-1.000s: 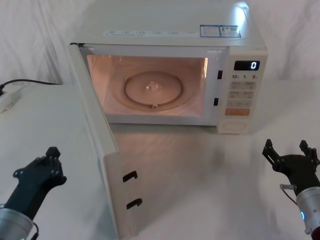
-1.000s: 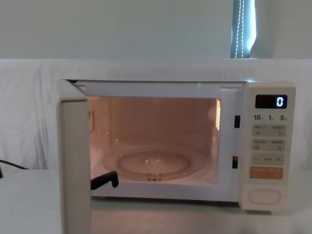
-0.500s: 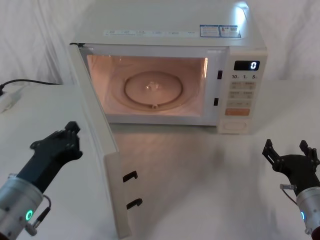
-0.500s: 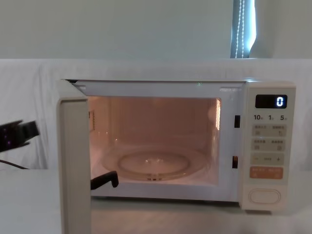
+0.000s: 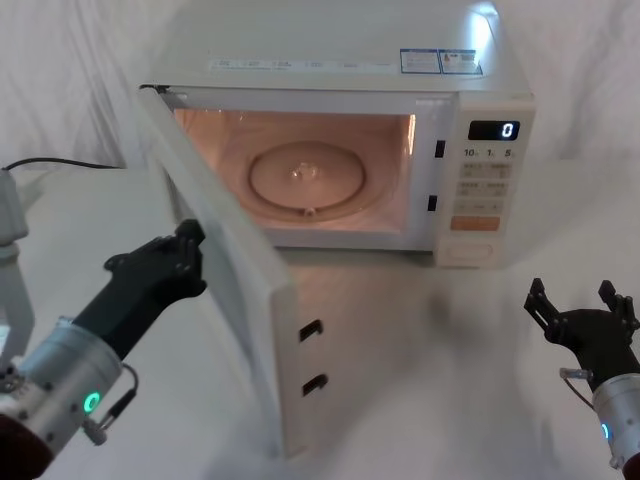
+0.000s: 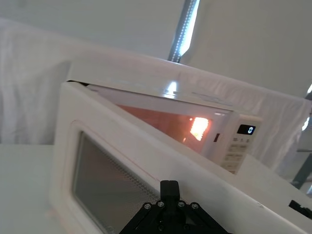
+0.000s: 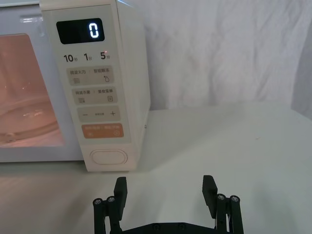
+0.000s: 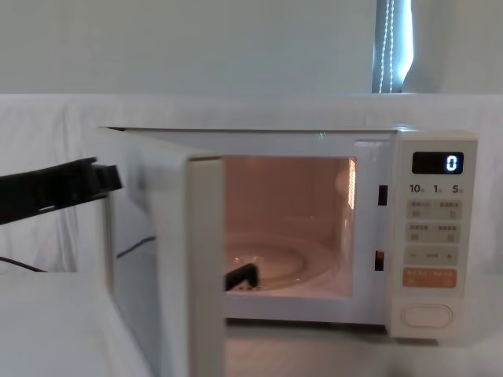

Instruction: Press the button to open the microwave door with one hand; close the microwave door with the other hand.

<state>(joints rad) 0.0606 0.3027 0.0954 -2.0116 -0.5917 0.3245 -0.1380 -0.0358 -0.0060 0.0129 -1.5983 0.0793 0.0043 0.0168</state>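
Note:
The cream microwave (image 5: 340,50) stands at the back of the table with its cavity lit. The microwave door (image 5: 235,270) is hinged on the left and stands about half open. My left gripper (image 5: 186,250) is shut, with its tips against the door's outer face beside the dark window (image 6: 112,180). From the chest it shows at the door's left (image 8: 102,177). My right gripper (image 5: 583,305) hangs open and empty low on the right, well in front of the control strip. The wide cream button (image 7: 109,157) sits at the strip's bottom under the orange key, beyond the right gripper (image 7: 165,190).
A glass turntable (image 5: 305,175) lies inside the cavity. A black cable (image 5: 60,163) runs along the table's back left. A white object (image 5: 10,250) stands at the left edge. White cloth hangs behind the table.
My left arm has reached forward and right to the door's outer face. The door has swung from wide open to about half open. The right arm has not moved.

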